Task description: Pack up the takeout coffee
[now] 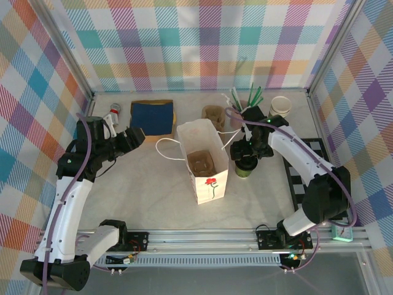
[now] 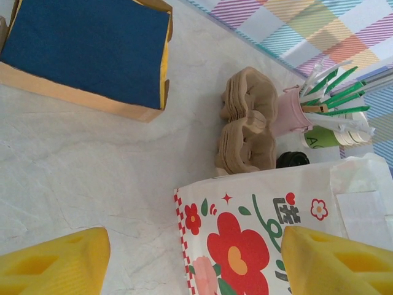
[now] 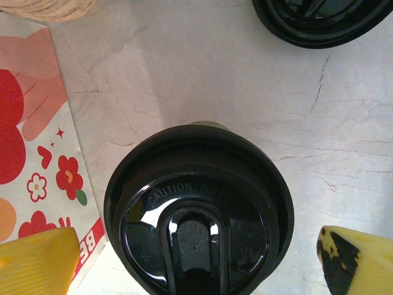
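The takeout coffee (image 1: 245, 170) stands on the table just right of the white flowered paper bag (image 1: 202, 163), its green body showing under my right gripper (image 1: 249, 150). In the right wrist view its black lid (image 3: 198, 212) sits between the two yellow fingertips (image 3: 37, 261), which stand apart from it on either side; my right gripper (image 3: 196, 264) is open. My left gripper (image 1: 136, 134) hovers left of the bag, open and holding nothing. In the left wrist view the left gripper (image 2: 196, 264) faces the bag's flowered side (image 2: 258, 233). A brown pulp carrier (image 1: 201, 163) lies inside the bag.
A box of blue napkins (image 1: 152, 117) sits at the back left. Behind the bag are a stack of pulp carriers (image 1: 213, 114), a pink cup of green straws (image 1: 241, 101) and a stack of lidless cups (image 1: 280, 106). A spare black lid (image 3: 319, 18) lies beyond the coffee.
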{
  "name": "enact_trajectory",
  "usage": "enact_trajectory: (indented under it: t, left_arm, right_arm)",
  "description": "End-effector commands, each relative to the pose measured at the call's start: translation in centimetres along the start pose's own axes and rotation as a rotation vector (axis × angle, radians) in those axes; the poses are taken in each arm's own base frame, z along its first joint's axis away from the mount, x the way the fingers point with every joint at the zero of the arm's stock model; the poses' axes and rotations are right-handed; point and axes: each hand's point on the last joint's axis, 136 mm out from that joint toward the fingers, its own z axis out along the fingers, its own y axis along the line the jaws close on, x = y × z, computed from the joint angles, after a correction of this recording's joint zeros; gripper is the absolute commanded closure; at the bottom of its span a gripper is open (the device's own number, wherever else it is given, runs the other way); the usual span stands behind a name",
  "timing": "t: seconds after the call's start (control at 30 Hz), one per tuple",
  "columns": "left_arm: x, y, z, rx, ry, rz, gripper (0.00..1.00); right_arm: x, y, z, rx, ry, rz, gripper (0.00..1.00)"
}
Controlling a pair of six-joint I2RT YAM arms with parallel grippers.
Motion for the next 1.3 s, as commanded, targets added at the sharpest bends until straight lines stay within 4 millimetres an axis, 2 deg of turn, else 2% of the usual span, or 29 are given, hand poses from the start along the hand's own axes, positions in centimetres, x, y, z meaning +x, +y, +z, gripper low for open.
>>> enact_trajectory:
  t: [0.0, 0.27, 0.57, 0.9, 1.27]
  left_arm:
    - [0.4, 0.9, 0.2, -0.028, 0.013, 0.002, 0.26]
    - [0.5, 1.2, 0.4, -0.041, 0.015, 0.005, 0.26]
    - [0.3, 1.2, 0.2, -0.049, 0.011, 0.011, 0.26]
    - [0.0, 0.9, -0.2, -0.044, 0.0, 0.015, 0.26]
    - [0.0, 1.0, -0.2, -0.049, 0.002, 0.017, 0.26]
  right_arm:
    - [0.2, -0.1, 0.7, -0.003, 0.017, -0.003, 0.01]
    - [0.6, -0.9, 1.6, 0.037, 0.036, -0.004, 0.01]
    - [1.0, -0.5, 2.1, 0.017, 0.052, 0.005, 0.01]
    - [0.6, -0.1, 0.3, 0.003, 0.015, 0.013, 0.01]
    - [1.2, -0.2, 1.3, 0.03, 0.033, 0.024, 0.01]
